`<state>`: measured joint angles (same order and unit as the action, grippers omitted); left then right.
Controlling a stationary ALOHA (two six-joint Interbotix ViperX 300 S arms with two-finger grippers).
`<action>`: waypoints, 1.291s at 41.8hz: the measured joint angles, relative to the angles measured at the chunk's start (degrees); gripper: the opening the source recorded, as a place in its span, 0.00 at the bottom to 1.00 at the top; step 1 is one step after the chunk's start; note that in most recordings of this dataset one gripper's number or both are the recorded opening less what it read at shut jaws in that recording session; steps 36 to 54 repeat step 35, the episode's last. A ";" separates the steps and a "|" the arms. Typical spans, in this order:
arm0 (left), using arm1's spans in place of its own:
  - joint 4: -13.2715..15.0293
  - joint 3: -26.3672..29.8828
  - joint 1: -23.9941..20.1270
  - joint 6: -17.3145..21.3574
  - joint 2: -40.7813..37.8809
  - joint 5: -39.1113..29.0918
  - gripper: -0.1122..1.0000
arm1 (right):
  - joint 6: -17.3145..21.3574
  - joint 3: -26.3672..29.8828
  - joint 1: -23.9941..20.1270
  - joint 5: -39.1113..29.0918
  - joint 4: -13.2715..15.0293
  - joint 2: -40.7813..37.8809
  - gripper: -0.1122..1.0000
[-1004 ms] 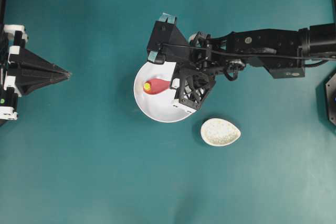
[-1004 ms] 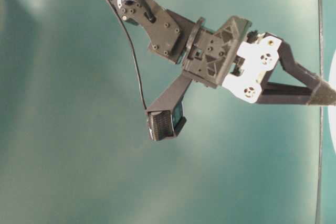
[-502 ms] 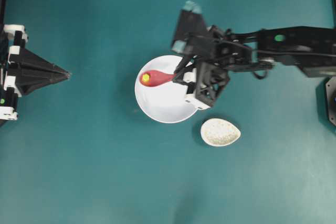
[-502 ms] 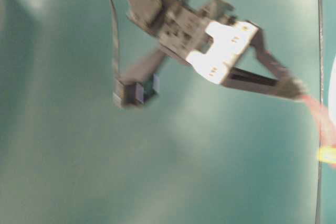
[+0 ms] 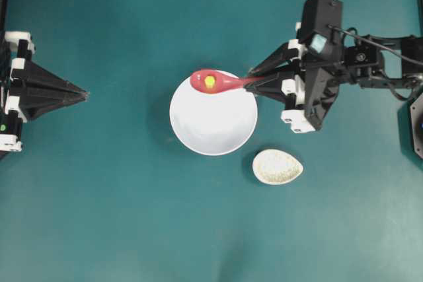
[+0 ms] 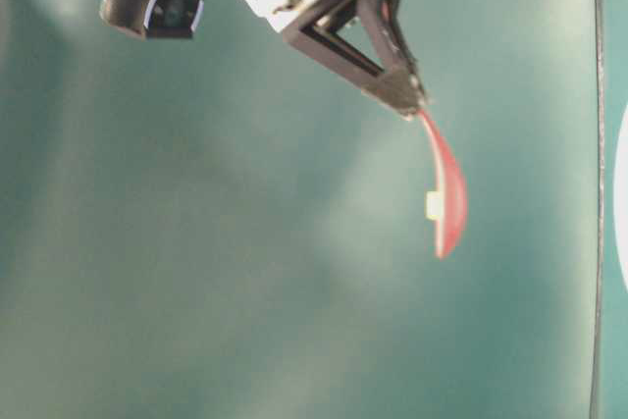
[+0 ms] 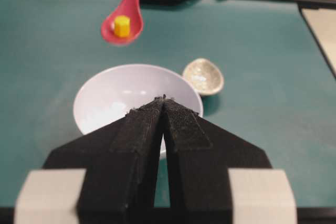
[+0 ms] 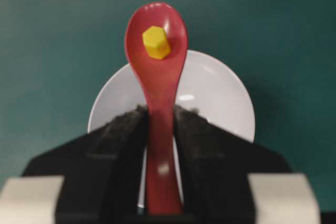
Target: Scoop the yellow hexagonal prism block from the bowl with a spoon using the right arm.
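So the right pincer [image 5: 259, 82] has its jaws clamped on the handle of the spoon [image 5: 221, 82], and it's pulled up and back from where it was a second ago, down inside the bowl [image 5: 213, 130]. Now the spoon hangs in the air over the bowl's far rim, scoop level enough that the yellow hexagonal prism block [image 8: 156, 42] sits right in it. The bowl itself looks bare, so I'd say the scoop is basically done; keeping the spoon flat is all that matters. The spoon rest [image 5: 277, 166] sits just beside the bowl on the table [image 5: 99, 216]. The left pincer [image 5: 78, 92] is parked well away from the bowl, jaws together, holding nothing.
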<state>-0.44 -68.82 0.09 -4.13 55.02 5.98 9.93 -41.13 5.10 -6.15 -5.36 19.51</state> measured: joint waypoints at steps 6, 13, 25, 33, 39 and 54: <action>-0.09 0.00 0.00 0.00 0.00 0.00 0.11 | -0.35 -0.18 0.09 0.00 0.00 0.09 0.31; 0.00 0.00 0.00 0.09 0.00 0.00 0.11 | -0.53 -0.18 0.00 0.00 0.00 0.00 0.31; 0.00 0.00 0.00 0.44 -0.09 0.00 0.11 | -0.53 -0.53 -0.26 0.00 0.00 0.09 0.31; 0.00 -0.09 0.00 0.62 0.00 0.00 0.11 | -0.53 -0.62 -0.62 0.00 0.00 0.09 0.31; -0.09 0.00 0.00 0.70 0.00 0.00 0.11 | -0.53 -0.70 -0.62 0.00 0.00 0.09 0.31; -0.09 0.00 0.00 0.70 0.00 0.00 0.11 | -0.53 -0.70 -0.62 0.00 0.00 0.09 0.31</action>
